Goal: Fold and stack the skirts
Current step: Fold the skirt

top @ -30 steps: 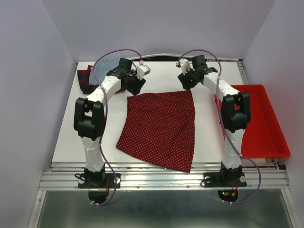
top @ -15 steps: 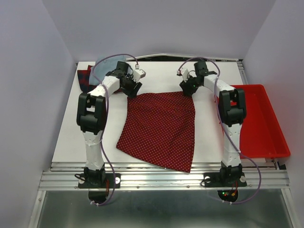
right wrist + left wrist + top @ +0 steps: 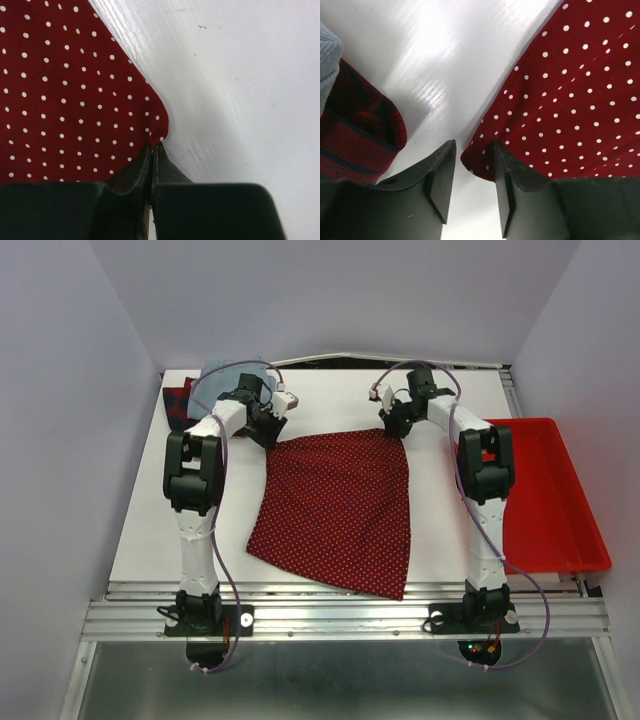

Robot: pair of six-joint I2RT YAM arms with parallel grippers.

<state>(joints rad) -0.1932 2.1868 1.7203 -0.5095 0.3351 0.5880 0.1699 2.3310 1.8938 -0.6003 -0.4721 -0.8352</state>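
In the top external view, a dark red cloth skirt with tiny white dots [image 3: 335, 510] is seen spread flat in the middle of the white tabletop [image 3: 140, 530], apparently laid out so that it can be folded. Its narrow far edge is met at one corner by the left gripper [image 3: 270, 430] and at the other by the right gripper [image 3: 397, 426]. A pale blue cloth skirt [image 3: 222, 372] and a dark red-and-navy plaid skirt [image 3: 178, 405] lie bunched at the far left corner, awaiting their turn. A rigid bright red plastic tray [image 3: 560, 500] is set at the right edge.

In the left wrist view, the left gripper [image 3: 473, 147] is held partly open. The dotted skirt's corner lies between its jaws, not yet pinched, and the plaid skirt is near on the left.

In the right wrist view, the right gripper [image 3: 154, 150] is closed tightly on the tip of the other corner.
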